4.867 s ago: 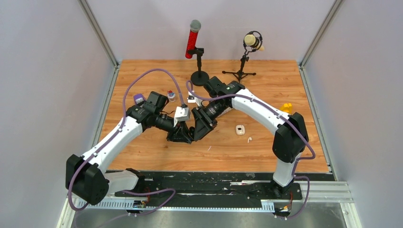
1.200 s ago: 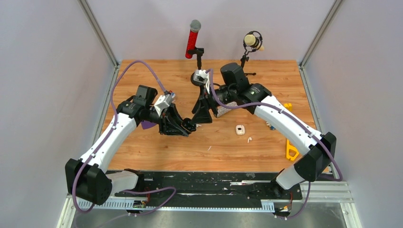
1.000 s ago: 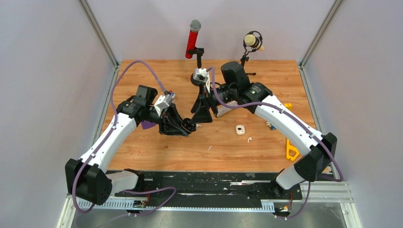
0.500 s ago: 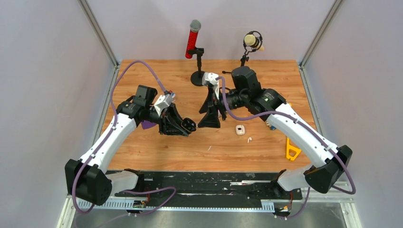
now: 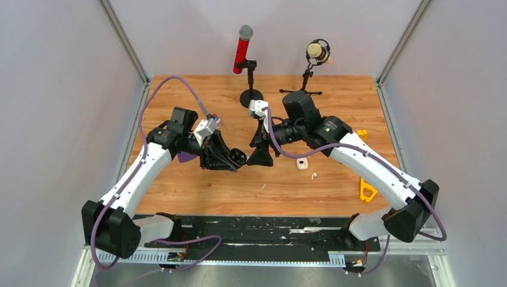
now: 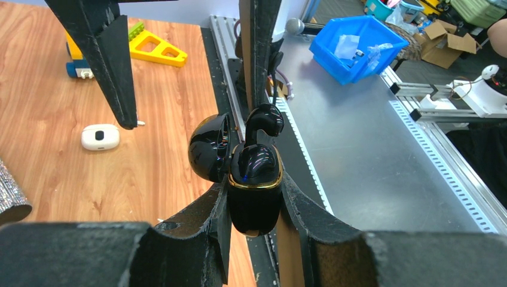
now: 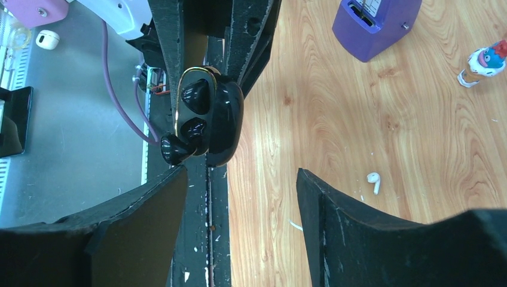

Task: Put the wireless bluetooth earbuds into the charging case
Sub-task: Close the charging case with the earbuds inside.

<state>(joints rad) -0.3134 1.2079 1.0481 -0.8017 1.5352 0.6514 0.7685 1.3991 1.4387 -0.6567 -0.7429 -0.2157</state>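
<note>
1. One white bud [image 5: 314, 175] lies on the table [image 5: 197, 197], right of the black case [image 7: 221, 119] and a bit nearer.
2. A white case [image 5: 302, 163] lies just behind that bud.
3. The left claw [image 6: 254, 185] squeezes the black case and holds it up, lid open.
4. A black bud [image 6: 265, 119] sticks out of its top.
5. The right claw [image 7: 242, 173] is open and empty, just right of the black case.
6. A red mic [image 5: 243, 42] and a pale mic [image 5: 318, 52] stand far behind.

You see a glossy black plastic charging case [image 6: 254, 197] with a shiny gold-coloured rim, and a rounded black earbud [image 6: 265, 118] just as glossy. The fingers [image 6: 317, 224] of the left gripper [image 6: 254, 179] look matt, coarse and grainy. The smooth wood-grain table [image 6: 54, 89] has a soft sheen; the grey benchtop [image 6: 370, 149] looks like dull metal.
</note>
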